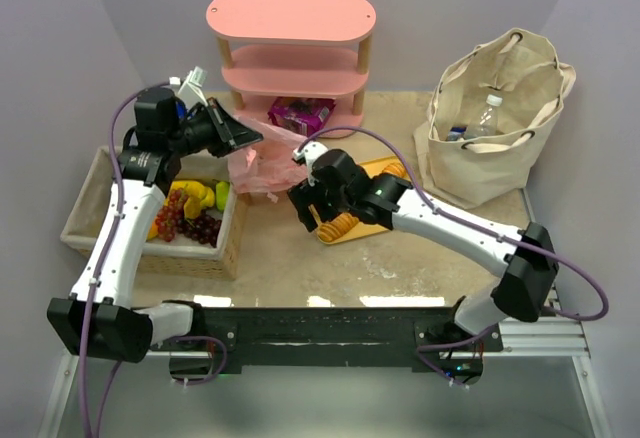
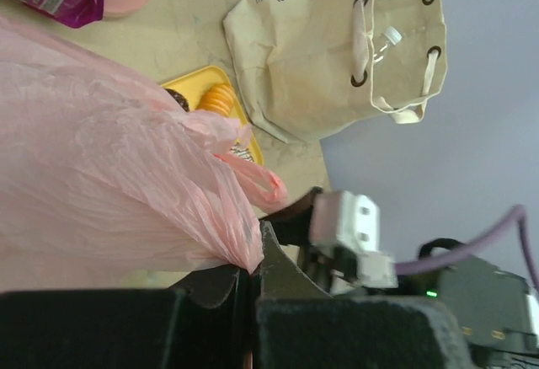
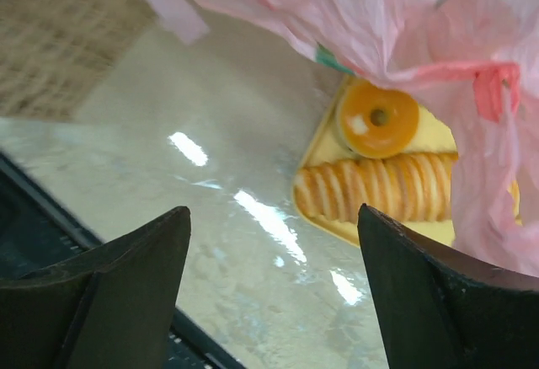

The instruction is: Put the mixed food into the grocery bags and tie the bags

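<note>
Tabletop [image 1: 290, 268] shows bare in a band along the near edge, in front of the woven basket [image 1: 90, 213] and the yellow tray [image 1: 352, 230]. The basket sits hard against the left wall, holding grapes [image 1: 190, 223] and bananas [image 1: 195, 196]. The canvas bag [image 1: 500, 148] stands open near the right wall, well apart from both arms, with a water bottle [image 1: 486, 114] upright inside. A pink shelf unit [image 1: 290, 18] closes off the back, with a purple packet [image 1: 300, 113] on its lowest level.

The pink plastic bag [image 1: 262, 163] hangs between the shelf and the tray. The left gripper [image 1: 238, 136] is clenched on a gathered fold of it, and the left wrist view shows the film pinched tight between the jaws. The right gripper [image 1: 310, 216] hovers over the tray's near end just beside the bag, its fingers [image 3: 126, 289] spread wide and grasping nothing.

The tray holds a long scored loaf of bread and an orange ring-shaped biscuit [image 3: 377, 118]. The bag's film hides part of the tray in the wrist views.

Black print on the canvas bag is cut off by the top edge of the left wrist view and cannot be read. The purple packet's lettering is blurred. A dark item beside the bottle is too small to identify, and what lies in the pink bag is hidden.
</note>
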Tool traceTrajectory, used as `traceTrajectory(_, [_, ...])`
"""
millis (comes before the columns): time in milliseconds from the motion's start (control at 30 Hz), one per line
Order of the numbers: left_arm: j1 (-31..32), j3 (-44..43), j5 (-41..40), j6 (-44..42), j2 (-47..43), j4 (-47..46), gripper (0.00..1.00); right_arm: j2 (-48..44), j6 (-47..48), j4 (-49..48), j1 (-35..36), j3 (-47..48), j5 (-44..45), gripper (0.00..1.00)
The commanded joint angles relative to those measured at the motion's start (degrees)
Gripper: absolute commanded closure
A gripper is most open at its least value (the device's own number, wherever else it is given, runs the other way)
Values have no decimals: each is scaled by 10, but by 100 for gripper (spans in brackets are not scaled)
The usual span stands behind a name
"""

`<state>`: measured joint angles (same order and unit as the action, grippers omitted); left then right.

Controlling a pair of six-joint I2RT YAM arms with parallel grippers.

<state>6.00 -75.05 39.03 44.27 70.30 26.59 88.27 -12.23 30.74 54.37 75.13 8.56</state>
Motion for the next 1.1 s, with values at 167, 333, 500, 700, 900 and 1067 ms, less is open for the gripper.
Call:
traceTrajectory(167, [-5, -2, -44, -24, 15, -39, 100, -124, -27, -37, -29, 128, -78, 13])
traceTrajectory(333, [-5, 3, -48, -31, 15, -35, 100, -106, -104, -43, -172, 114, -124, 15])
traceTrajectory(500, [-5, 4, -51, -34, 16, -37, 100, -16, -128, 92, -257, 99, -69, 25])
traceTrajectory(700, [-5, 6, -54, -47, 19, -36, 100, 51, -106, 101, -285, 41, 17, 21])
traceTrajectory(900, [-5, 7, -59, -57, 14, -30, 100, 114, -90, 129, -310, 18, 66, 18])
traceTrajectory(1067, [-5, 9, -62, -60, 14, -28, 100, 122, -75, 85, -317, -17, 65, 13])
